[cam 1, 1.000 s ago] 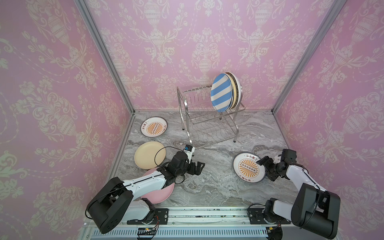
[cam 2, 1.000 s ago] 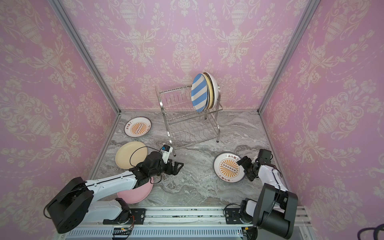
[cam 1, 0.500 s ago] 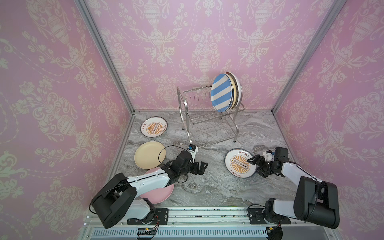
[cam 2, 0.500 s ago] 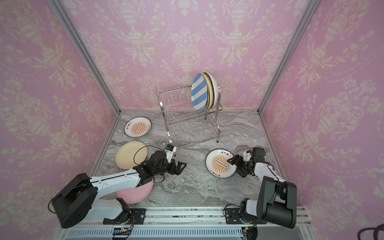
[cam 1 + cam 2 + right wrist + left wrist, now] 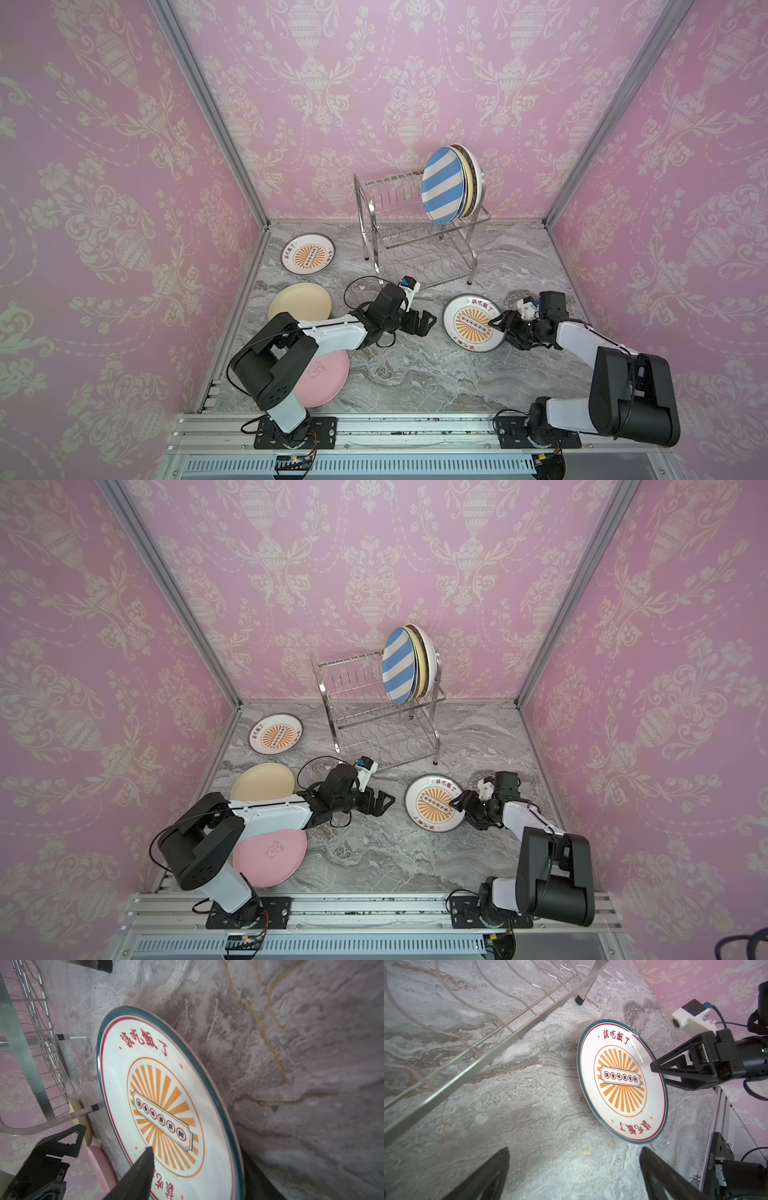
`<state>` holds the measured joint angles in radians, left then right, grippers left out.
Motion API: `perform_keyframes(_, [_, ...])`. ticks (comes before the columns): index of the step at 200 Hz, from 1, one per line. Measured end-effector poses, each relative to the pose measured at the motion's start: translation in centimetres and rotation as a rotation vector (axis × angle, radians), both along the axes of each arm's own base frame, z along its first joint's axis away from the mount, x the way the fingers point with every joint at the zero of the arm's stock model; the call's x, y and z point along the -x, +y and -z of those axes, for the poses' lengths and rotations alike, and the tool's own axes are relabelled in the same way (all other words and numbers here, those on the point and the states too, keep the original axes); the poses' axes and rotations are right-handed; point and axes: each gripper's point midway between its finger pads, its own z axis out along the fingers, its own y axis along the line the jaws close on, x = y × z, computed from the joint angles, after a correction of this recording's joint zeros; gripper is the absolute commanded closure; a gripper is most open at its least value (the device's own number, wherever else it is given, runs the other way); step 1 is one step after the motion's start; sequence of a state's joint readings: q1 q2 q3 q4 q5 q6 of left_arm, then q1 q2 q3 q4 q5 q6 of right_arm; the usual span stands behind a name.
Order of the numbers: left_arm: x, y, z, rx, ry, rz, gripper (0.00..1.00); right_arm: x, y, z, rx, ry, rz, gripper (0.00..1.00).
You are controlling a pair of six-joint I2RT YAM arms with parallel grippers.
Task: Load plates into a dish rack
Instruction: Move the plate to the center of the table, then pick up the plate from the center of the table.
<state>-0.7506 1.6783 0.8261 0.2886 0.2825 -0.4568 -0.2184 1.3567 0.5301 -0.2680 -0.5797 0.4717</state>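
Note:
A white plate with an orange sunburst [image 5: 473, 324] [image 5: 434, 803] lies on the marble in front of the dish rack [image 5: 399, 208] [image 5: 357, 688]. My right gripper [image 5: 498, 328] [image 5: 199, 1163] straddles its right rim, one finger over the face and one underneath, jaws still apart. My left gripper [image 5: 424, 322] [image 5: 574, 1167] is open over bare marble just left of that plate [image 5: 623, 1082]. A blue-striped plate [image 5: 442, 185] stands in the rack's upper tier with two pale plates behind it.
A second sunburst plate [image 5: 307, 254] lies at the back left. A cream-yellow plate [image 5: 300, 301] and a pink plate [image 5: 324, 374] lie under and beside my left arm. The rack's front leg [image 5: 579, 1000] stands close by. Pink walls enclose three sides.
The sunburst plate has slid left toward the middle with my right gripper at its rim, and those jaws have narrowed. My left gripper has edged right toward the plate.

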Motion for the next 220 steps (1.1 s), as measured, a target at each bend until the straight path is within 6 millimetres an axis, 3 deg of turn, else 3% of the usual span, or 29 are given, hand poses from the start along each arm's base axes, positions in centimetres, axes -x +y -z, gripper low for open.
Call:
perform_keyframes(36, [-0.7, -1.9, -0.1, 0.006, 0.006, 0.046, 0.01, 0.3, -0.3, 0.4, 0.029, 0.004, 0.001, 0.55])
perform_keyframes(53, [-0.7, -2.8, 0.5, 0.004, 0.016, 0.069, 0.01, 0.4, -0.4, 0.6, 0.041, 0.011, 0.003, 0.67])
perform_keyframes(102, [0.0, -3.6, 2.8, -0.025, 0.061, 0.096, 0.01, 0.5, -0.6, 0.9, 0.051, 0.019, 0.007, 0.68])
perform_keyframes(220, [-0.7, -5.4, 3.3, -0.008, 0.075, 0.133, 0.01, 1.7, -0.8, 1.2, 0.060, 0.017, 0.057, 0.83])
